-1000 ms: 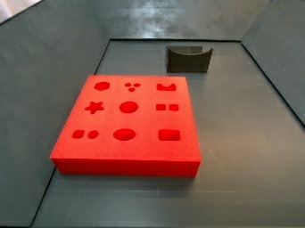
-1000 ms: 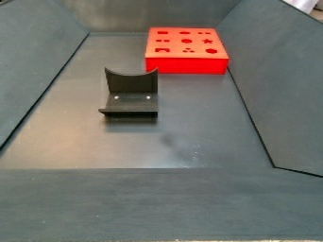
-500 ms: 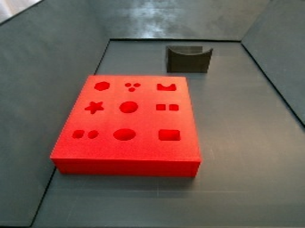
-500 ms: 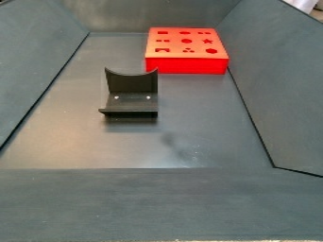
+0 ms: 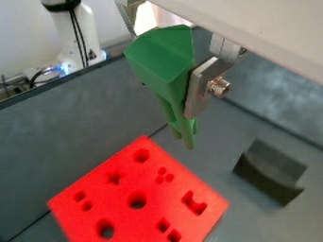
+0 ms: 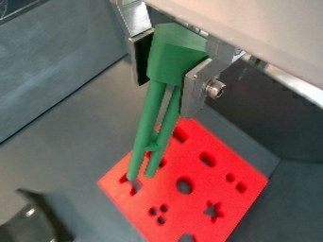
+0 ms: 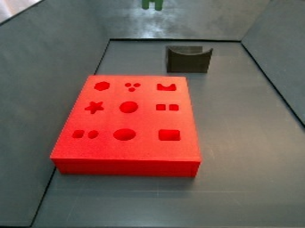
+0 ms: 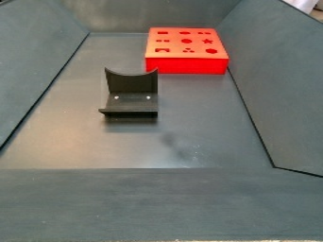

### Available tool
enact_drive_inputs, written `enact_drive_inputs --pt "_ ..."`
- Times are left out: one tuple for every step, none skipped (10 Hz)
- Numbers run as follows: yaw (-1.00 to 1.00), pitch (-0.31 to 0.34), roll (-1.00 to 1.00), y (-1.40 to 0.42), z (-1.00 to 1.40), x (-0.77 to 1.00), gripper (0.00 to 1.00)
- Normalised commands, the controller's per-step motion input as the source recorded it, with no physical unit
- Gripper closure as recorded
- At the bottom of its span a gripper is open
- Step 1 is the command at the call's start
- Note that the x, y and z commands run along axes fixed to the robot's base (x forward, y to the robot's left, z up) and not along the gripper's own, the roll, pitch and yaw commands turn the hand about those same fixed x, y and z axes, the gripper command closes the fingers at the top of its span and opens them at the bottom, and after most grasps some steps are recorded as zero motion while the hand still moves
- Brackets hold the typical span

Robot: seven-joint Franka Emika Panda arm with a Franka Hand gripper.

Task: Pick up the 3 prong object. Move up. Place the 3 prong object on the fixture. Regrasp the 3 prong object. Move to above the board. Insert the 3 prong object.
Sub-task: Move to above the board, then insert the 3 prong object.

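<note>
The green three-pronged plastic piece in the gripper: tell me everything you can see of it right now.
The green three-pronged plastic piece looks like smooth moulded plastic: a wide wedge-shaped head narrowing into slim prongs that point down. Its head is clamped between the silver fingers of the gripper, and nothing else touches it. It hangs in the air over the flat red board with shaped holes, clear of its surface. In a side view only the prong tips peek in at the upper edge. It is away from the dark notched fixture.

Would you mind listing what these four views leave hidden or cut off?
- Claw: absent from both side views; only the green peg's prong tips show at a side view's top edge.
- Peg top: partly covered by the claw's plates in one wrist view.
- Red board: cut by the frame edge in a wrist view.
- Fixture: cropped at a corner.
</note>
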Motion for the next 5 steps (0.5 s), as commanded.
enact_drive_inputs --pt "-0.02 -0.128 -0.31 0.04 0.00 -0.09 1.00" --pt "0.00 -0.011 0.00 0.00 0.00 -0.04 1.00" --pt "0.00 -0.010 -0.29 0.07 -0.32 0.00 1.00" --pt "0.00 0.121 -0.50 0.53 0.00 0.21 1.00" --pt "0.02 0.117 -0.50 0.43 0.04 0.16 1.00"
